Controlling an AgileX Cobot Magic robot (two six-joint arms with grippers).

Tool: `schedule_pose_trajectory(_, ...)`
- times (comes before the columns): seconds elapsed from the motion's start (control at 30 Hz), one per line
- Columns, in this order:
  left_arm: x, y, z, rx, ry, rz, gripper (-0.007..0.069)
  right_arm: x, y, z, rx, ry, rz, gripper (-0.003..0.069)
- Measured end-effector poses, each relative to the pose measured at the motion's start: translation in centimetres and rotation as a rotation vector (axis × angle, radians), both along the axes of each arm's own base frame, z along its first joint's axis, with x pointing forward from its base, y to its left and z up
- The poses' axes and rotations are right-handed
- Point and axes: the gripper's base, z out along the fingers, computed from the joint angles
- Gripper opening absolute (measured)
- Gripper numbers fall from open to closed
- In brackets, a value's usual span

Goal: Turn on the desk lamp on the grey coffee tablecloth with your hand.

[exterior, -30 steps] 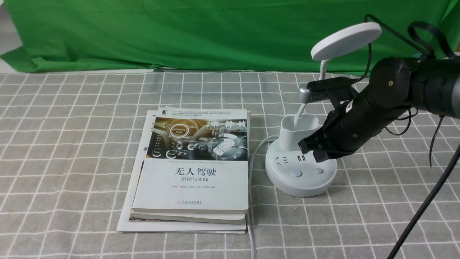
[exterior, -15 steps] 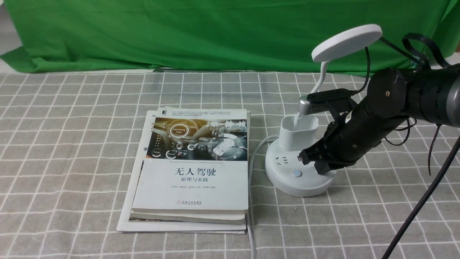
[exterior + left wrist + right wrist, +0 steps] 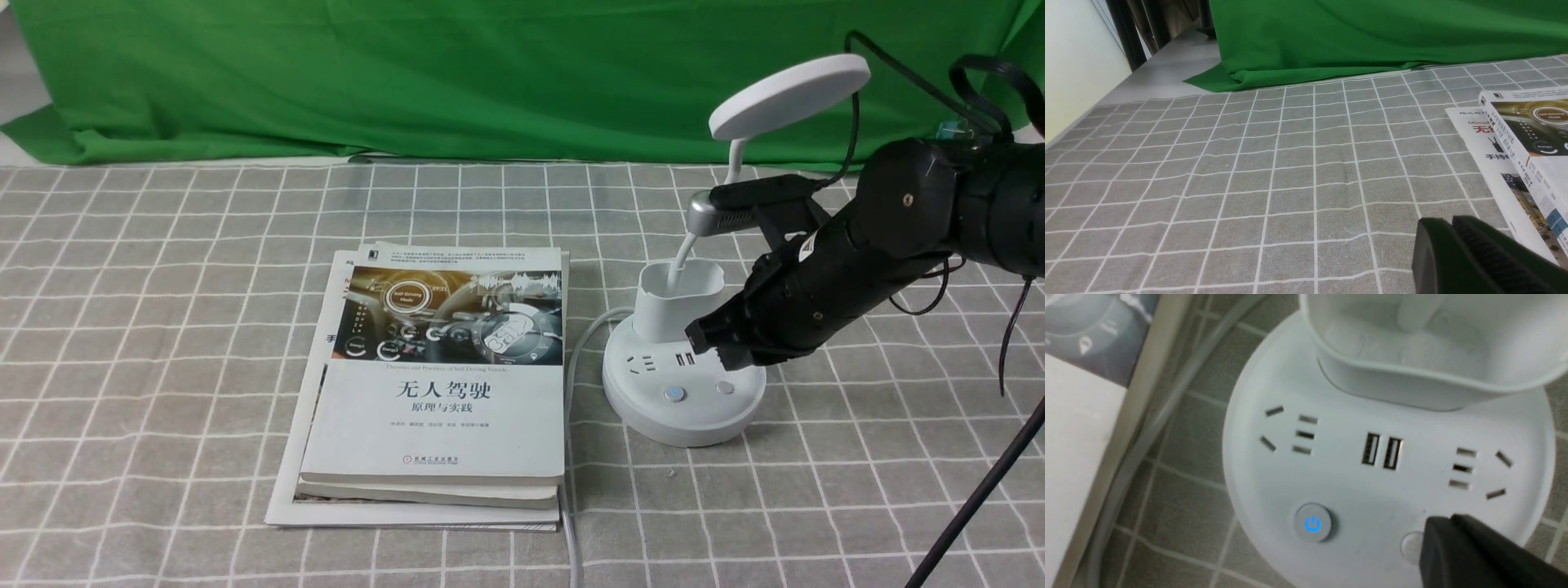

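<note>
Front view: the desk lamp [image 3: 679, 306] stands on the grey checked tablecloth [image 3: 163, 327] toward the right edge of the worktop, about midway between its near and far edges, just right of a stack of books [image 3: 441, 384]. The right hand [image 3: 718, 349] hangs over the front right part of the lamp's round base, jaws together in a blunt black tip. In the right wrist view that tip sits just above a small plain button [image 3: 1410, 545], beside a power button [image 3: 1312, 523] that glows blue. The lamp probably needs no grasp at all. Its broad, hard plastic base looks steady enough to take a short downward press, whereas the thin neck would bend and the cup holder is light and smooth. Contact therefore belongs on a button, made with the closed tip. Half a second ago the tip was lower and covered the small button; now it is raised and that button shows again. Whether the round head [image 3: 788, 94] is lit I cannot tell, since only its upper face shows. The left hand [image 3: 1453, 232] rests over bare cloth near the books, jaws together, away from the lamp.
</note>
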Motion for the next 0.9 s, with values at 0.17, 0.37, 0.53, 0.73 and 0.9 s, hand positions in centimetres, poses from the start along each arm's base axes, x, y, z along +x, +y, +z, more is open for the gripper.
schedule_pose_trajectory(0.17,0.0,0.0,0.0,0.000,0.000,0.000,0.0019,0.3,0.2,-1.4,-0.004,0.031,-0.006,0.0032)
schedule_pose_trajectory(0.37,0.0,0.0,0.0,0.000,0.000,0.000,0.0019,0.7,0.3,-2.6,-0.008,0.055,-0.009,0.0034)
schedule_pose_trajectory(0.53,0.0,0.0,0.0,0.000,0.000,0.000,0.0019,0.8,0.4,-2.2,0.003,0.039,-0.013,0.0034)
schedule_pose_trajectory(0.73,0.0,0.0,0.0,0.001,0.000,0.000,0.0019,-0.1,0.2,-0.1,0.013,0.009,-0.004,0.0034)
schedule_pose_trajectory(0.9,0.0,0.0,0.0,0.001,0.000,0.000,0.0019,-0.9,-0.1,1.9,0.028,-0.027,0.000,0.0034)
